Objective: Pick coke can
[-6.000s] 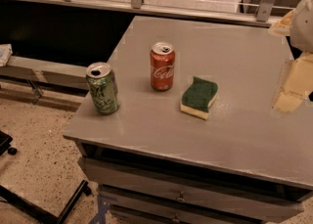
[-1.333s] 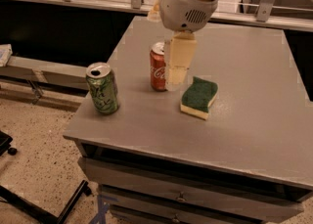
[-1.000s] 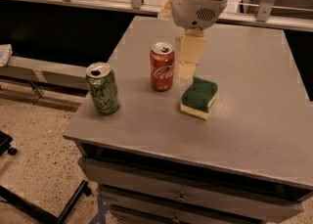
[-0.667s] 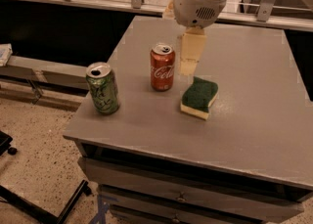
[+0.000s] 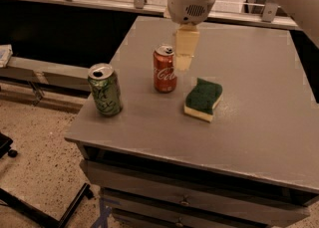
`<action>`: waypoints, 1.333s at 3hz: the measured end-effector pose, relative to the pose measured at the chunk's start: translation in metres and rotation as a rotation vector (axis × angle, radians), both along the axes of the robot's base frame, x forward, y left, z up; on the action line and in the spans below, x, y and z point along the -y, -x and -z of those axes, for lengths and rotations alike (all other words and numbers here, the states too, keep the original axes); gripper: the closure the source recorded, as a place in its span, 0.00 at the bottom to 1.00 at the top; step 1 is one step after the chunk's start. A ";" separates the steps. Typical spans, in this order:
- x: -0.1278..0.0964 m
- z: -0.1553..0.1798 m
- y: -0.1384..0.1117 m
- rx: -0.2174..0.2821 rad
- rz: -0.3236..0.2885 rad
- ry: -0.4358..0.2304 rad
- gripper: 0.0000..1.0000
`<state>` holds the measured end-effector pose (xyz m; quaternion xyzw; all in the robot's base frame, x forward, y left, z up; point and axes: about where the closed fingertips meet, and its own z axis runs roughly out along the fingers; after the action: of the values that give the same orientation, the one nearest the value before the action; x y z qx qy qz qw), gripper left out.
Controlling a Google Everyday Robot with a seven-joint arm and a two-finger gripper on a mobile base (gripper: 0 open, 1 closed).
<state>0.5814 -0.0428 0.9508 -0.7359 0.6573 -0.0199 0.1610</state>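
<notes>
The coke can (image 5: 164, 71), red with white script and a silver top, stands upright near the middle of the grey table (image 5: 259, 62). My gripper (image 5: 183, 62) hangs down from the white wrist above. It sits just right of the can's top, close beside its upper right edge, and it overlaps the can's rim in this view. Nothing shows as held.
A green patterned can (image 5: 105, 90) stands upright near the table's left front corner. A green and yellow sponge (image 5: 203, 99) lies right of the coke can. Drawers sit under the table front, and a railing runs behind.
The arm swung in from the table's right edge to the coke can. Over the last second the gripper drifted right, then came back left toward the can.
</notes>
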 end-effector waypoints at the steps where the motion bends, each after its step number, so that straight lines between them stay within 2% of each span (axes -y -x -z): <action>1: -0.004 0.014 -0.009 -0.022 0.012 0.020 0.00; 4: -0.021 0.054 -0.004 -0.108 0.012 0.032 0.00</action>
<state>0.5850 -0.0216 0.8972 -0.7344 0.6691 0.0085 0.1134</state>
